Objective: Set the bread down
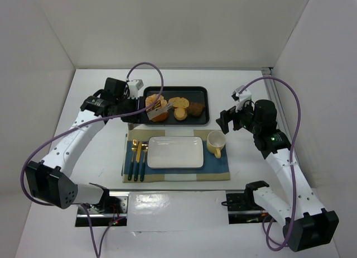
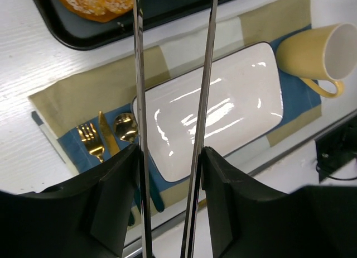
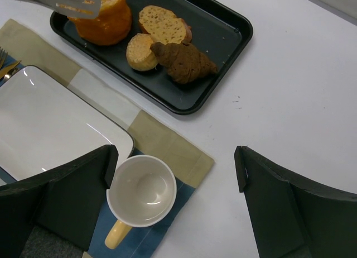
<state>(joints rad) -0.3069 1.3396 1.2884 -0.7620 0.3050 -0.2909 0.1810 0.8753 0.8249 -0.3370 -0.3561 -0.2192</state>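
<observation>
The bread (image 1: pixel 158 115) is a round orange-golden bun at the left end of the black tray (image 1: pixel 196 91). It also shows in the right wrist view (image 3: pixel 103 22) and at the top edge of the left wrist view (image 2: pixel 92 5). My left gripper (image 2: pixel 169 152) is shut on a pair of metal tongs (image 2: pixel 205 73), one finger pressed against each arm. The tongs' tips (image 3: pixel 70 2) reach over the top of the bread; whether they pinch it I cannot tell. My right gripper (image 3: pixel 175 157) hangs open and empty over the mug's side of the placemat.
Tan round slices (image 3: pixel 163 23) and a dark brown chunk (image 3: pixel 184 61) share the tray. In front of it a white rectangular plate (image 1: pixel 175 152), a yellow mug (image 1: pixel 216 142) and gold cutlery (image 1: pixel 136 154) lie on a blue and tan placemat (image 1: pixel 220 167).
</observation>
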